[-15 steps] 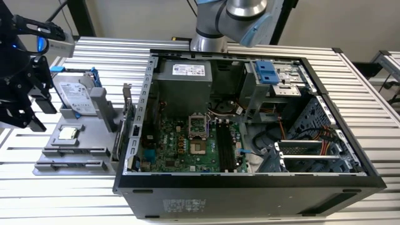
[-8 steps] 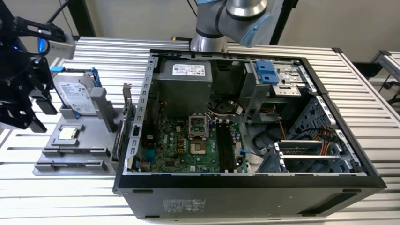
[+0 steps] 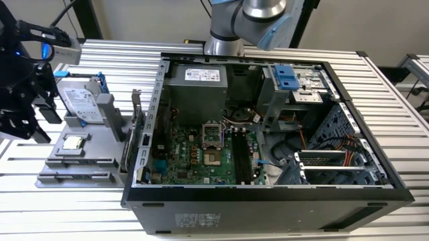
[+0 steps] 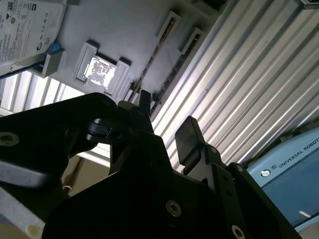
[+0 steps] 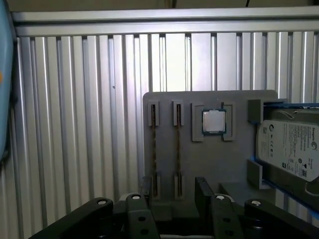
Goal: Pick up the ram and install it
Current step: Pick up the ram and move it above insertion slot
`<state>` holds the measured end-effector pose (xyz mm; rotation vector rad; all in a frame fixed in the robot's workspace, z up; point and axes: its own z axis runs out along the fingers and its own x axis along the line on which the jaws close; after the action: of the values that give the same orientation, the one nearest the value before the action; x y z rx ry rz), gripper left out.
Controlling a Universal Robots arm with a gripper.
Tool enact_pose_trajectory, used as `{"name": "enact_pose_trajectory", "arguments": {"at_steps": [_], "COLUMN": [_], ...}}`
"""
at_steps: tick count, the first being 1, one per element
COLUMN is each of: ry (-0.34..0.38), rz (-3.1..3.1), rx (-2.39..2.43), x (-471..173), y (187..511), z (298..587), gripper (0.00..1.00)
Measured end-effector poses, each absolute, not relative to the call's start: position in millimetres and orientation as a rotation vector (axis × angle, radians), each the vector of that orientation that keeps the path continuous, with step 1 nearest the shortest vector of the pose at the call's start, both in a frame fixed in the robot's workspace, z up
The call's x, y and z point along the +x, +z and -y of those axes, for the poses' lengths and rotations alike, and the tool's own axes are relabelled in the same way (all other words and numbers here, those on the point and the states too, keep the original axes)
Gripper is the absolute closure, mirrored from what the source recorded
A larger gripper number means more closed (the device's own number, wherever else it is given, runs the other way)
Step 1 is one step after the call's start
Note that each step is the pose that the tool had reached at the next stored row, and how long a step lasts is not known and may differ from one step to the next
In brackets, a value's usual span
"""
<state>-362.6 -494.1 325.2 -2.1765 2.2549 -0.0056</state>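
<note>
The gripper (image 5: 174, 185) hangs with its 2 black fingers (image 5: 204, 188) spread apart and nothing between them. In the exterior view it (image 3: 38, 119) is at the exterior view's left, above the gray holder (image 3: 97, 154) and clear of it. The ram (image 5: 178, 149) stands on its edge in 1 of the holder's 2 narrow slots, so it shows as a thin line and its colour cannot be made out. In the first wrist view this ram lines up with the gap between the fingers, and no finger touches it. A second stick (image 5: 153, 149) stands the same way in the neighbouring slot, parallel to the ram and on the side away from the processor chip (image 5: 214, 122). That chip sits flat in a square pocket of the holder just beside the ram's slot. Past the chip, a hard drive (image 5: 291, 149) leans in a blue-edged cradle at the holder's far end. In the second wrist view the open fingertips (image 4: 188, 130) frame the end of the outer slot, with the chip nearby. The holder rests on a slatted metal table (image 3: 395, 100). Just beside it, toward the exterior view's right, lies an open computer case (image 3: 268, 193). Inside the case are the green motherboard (image 3: 194, 150) and its long black memory slots (image 3: 241, 153), and no stick stands in those slots. The arm (image 3: 261, 20) rises behind the case
</note>
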Motion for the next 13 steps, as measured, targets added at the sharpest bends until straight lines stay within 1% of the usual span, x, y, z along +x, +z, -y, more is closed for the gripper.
{"name": "enact_pose_trajectory", "arguments": {"at_steps": [13], "ry": [-0.006], "rz": [-2.247], "rx": [-2.185], "x": [-363.0], "y": [321.1], "z": [494.0], "gripper": [0.0]}}
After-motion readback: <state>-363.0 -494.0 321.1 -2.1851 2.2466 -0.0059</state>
